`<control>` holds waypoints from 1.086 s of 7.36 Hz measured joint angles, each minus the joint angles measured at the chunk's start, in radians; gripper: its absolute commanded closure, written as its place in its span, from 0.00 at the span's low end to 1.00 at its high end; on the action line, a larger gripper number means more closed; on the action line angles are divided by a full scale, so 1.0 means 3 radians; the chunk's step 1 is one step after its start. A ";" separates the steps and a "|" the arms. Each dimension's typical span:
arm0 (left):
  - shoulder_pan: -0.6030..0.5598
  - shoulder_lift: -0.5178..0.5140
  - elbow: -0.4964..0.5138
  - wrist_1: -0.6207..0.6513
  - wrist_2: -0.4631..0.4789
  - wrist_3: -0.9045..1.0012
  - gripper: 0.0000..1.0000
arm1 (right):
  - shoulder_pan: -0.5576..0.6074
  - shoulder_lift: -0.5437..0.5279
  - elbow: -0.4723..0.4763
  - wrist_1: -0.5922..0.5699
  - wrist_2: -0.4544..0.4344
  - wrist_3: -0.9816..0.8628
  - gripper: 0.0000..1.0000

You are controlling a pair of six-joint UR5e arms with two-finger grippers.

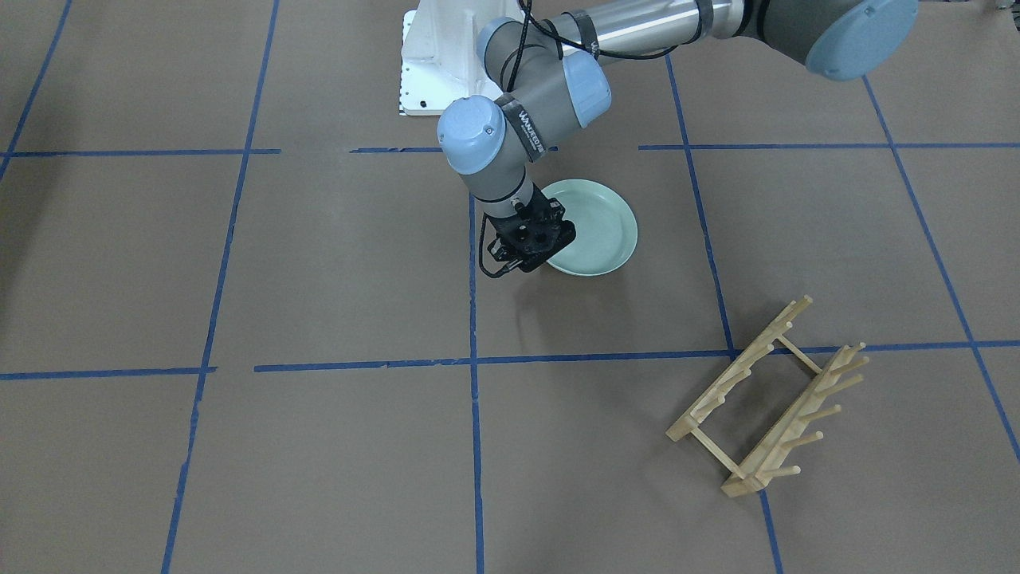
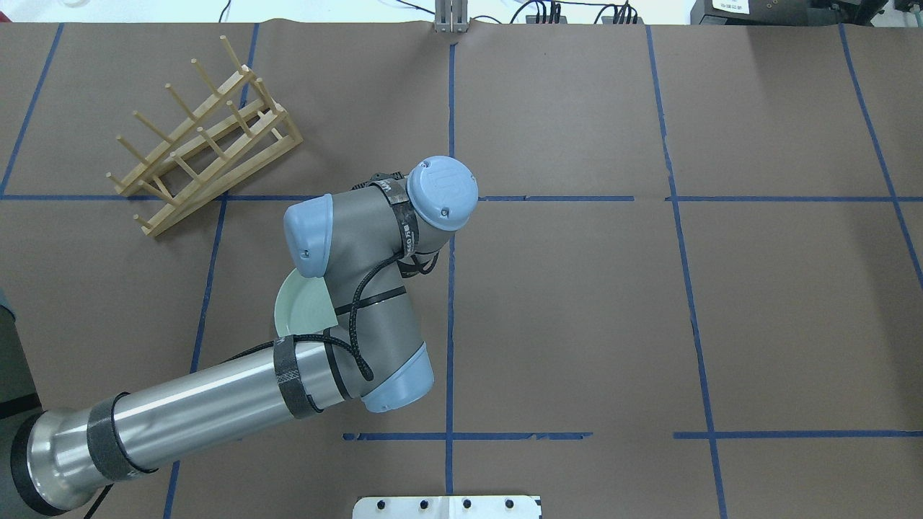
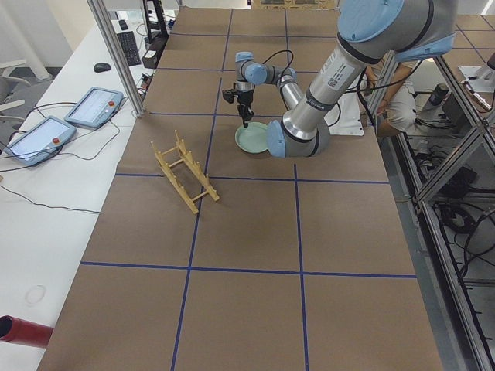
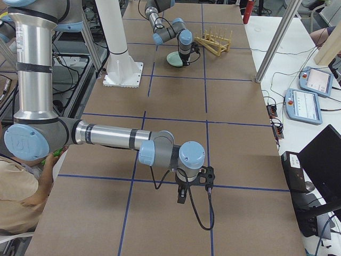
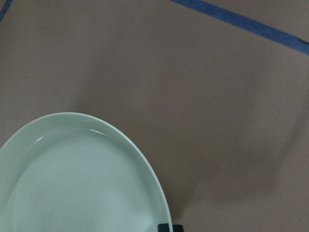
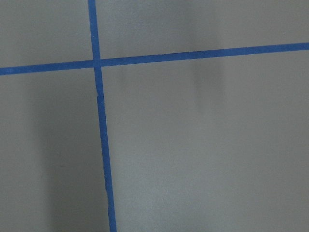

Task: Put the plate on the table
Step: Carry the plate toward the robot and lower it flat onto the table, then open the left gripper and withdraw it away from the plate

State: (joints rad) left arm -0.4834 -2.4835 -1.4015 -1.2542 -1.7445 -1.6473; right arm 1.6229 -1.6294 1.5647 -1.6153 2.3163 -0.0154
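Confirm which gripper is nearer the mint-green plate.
Left. The left gripper is right at the rim of the plate. The right gripper hangs over the table far from it, toward the other end.

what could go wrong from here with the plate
The left gripper seems to pinch the plate by its rim, and I cannot tell whether the plate lies flat on the table. If the gripper opens while that edge is raised, the plate may drop and clatter. If it pulls away sideways before opening fully, a finger may drag or tip the plate.
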 measured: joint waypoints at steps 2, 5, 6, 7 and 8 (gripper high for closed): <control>-0.0076 0.0033 -0.0177 0.0010 0.0104 0.0245 0.00 | 0.0000 -0.0003 0.0000 0.0000 0.0000 0.0000 0.00; -0.1057 0.0320 -0.0841 -0.0198 -0.0166 0.1082 0.00 | 0.0000 -0.0002 0.0000 0.0000 0.0000 0.0000 0.00; -0.1530 0.0496 -0.0948 -0.0431 -0.0435 0.1362 0.00 | 0.0000 -0.0003 0.0000 0.0000 0.0000 0.0000 0.00; -0.1917 0.0679 -0.0994 -0.0528 -0.0620 0.1856 0.00 | 0.0000 -0.0003 0.0000 0.0000 0.0000 0.0000 0.00; -0.2303 0.0905 -0.1007 -0.0554 -0.0825 0.2562 0.00 | 0.0000 -0.0004 0.0000 0.0000 0.0000 0.0000 0.00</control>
State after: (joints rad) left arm -1.1742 -2.2121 -1.7037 -1.4204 -1.9921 -0.8788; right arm 1.6230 -1.6306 1.5647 -1.6153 2.3163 -0.0154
